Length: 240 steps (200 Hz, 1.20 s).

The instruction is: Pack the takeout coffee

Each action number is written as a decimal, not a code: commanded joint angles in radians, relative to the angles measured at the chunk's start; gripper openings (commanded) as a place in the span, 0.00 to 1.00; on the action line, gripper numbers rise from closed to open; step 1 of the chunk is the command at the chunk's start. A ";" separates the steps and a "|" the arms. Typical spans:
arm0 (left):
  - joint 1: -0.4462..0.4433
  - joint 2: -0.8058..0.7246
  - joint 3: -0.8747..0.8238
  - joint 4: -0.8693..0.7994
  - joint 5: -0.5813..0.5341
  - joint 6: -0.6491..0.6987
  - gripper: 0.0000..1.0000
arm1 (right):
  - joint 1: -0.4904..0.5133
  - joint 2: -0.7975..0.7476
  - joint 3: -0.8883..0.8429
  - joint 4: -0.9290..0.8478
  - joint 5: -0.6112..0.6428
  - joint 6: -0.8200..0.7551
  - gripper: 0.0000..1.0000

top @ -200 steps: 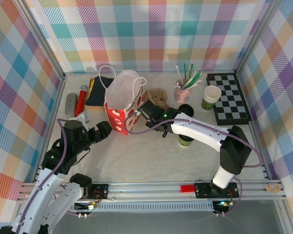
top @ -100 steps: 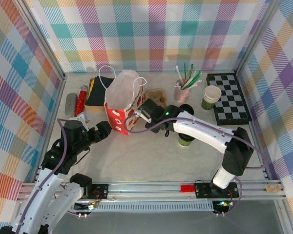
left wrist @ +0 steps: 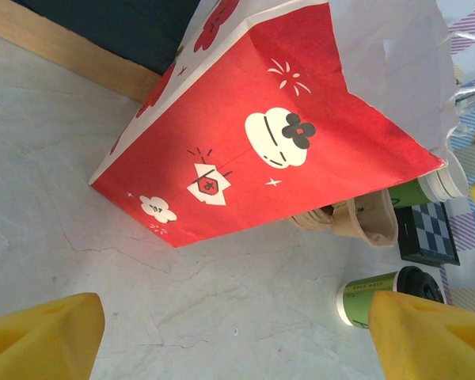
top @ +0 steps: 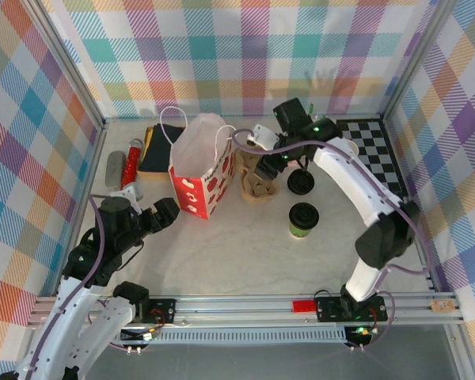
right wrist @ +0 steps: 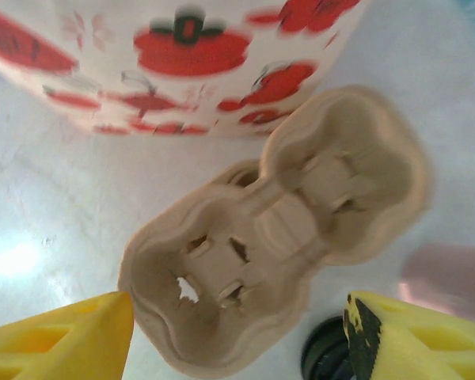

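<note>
Two takeout coffee cups with black lids stand right of the bag: one (top: 304,218) shows its green band, the other (top: 301,181) sits just behind it. The left wrist view has the green-banded cup (left wrist: 384,289) at lower right; the right wrist view catches a black lid (right wrist: 326,360). A beige pulp cup carrier (top: 257,182) (right wrist: 277,229) lies flat beside the red paper bag (top: 196,170) (left wrist: 301,134). My right gripper (top: 265,161) (right wrist: 237,332) hovers open above the carrier, holding nothing. My left gripper (top: 157,215) (left wrist: 236,317) stands open near the bag's front corner, apart from it.
A chessboard (top: 376,162) lies at the back right, with a lidless white-rimmed cup (top: 350,147) beside it. Dark folded items (top: 154,146) and a red and a grey object (top: 120,166) sit left of the bag. Plaid walls close three sides.
My right gripper has opened, letting go of the cup carrier, and swung up and back towards the far right. The carrier now lies on the table. The left arm has not moved.
</note>
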 commanded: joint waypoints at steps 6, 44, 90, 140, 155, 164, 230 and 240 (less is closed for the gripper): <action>0.011 -0.011 0.044 -0.040 -0.009 0.037 0.87 | -0.015 0.018 -0.017 -0.058 -0.168 -0.178 0.72; 0.011 -0.011 0.055 -0.049 -0.014 0.047 0.87 | -0.012 0.042 -0.033 -0.025 -0.115 -0.270 0.85; 0.011 -0.015 0.080 -0.077 -0.024 0.060 0.87 | -0.012 0.133 0.038 -0.058 -0.065 -0.320 0.84; 0.011 -0.035 0.115 -0.128 -0.042 0.079 0.87 | -0.014 0.219 0.110 -0.074 -0.035 -0.363 0.84; 0.011 -0.045 0.118 -0.137 -0.043 0.081 0.87 | -0.013 0.236 0.114 -0.054 -0.019 -0.376 0.84; 0.011 -0.050 0.118 -0.141 -0.044 0.082 0.87 | -0.012 0.247 0.120 -0.055 -0.011 -0.391 0.85; 0.011 -0.060 0.087 -0.123 -0.036 0.075 0.87 | -0.009 0.304 0.157 -0.046 -0.010 -0.406 0.86; 0.011 -0.060 0.082 -0.119 -0.035 0.075 0.87 | -0.009 0.313 0.160 -0.040 -0.007 -0.406 0.86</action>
